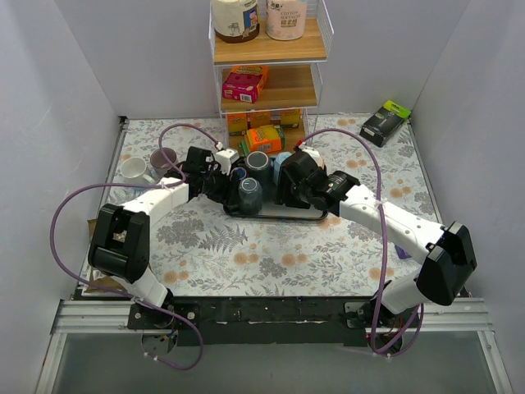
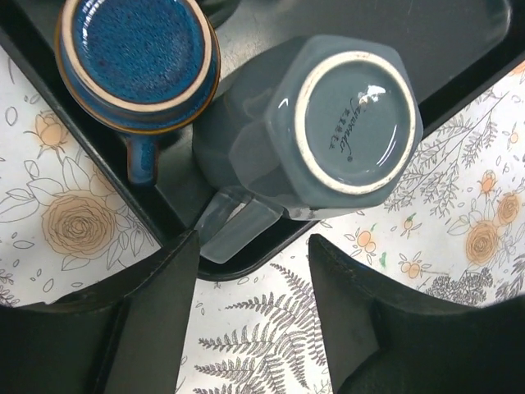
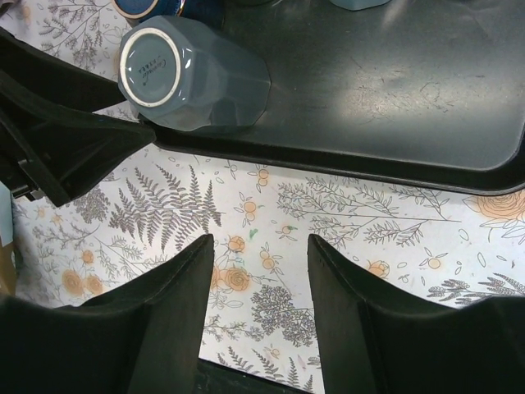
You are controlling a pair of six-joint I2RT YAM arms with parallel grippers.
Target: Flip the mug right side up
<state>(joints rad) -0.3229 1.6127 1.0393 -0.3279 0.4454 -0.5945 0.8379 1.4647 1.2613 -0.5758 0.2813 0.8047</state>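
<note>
A tray [image 1: 305,215] lies mid-table, just in front of a shelf unit [image 1: 271,78] at the back wall. An upside-down mug [image 1: 250,195] stands in the tray's near-left corner, its handle reaching over the rim. A second mug [image 2: 135,61], also upside down, stands touching it on the side away from the tray's middle. 2 more mugs [image 1: 257,162] stand along the tray's far side. The left gripper [image 2: 253,254] hangs at the corner, just beside the handle. The right gripper [image 3: 258,246] hangs over the table, before the tray's near edge. 2 cups [image 1: 134,171] sit on the table, left of the tray. A box [image 1: 385,121] lies far right.
</note>
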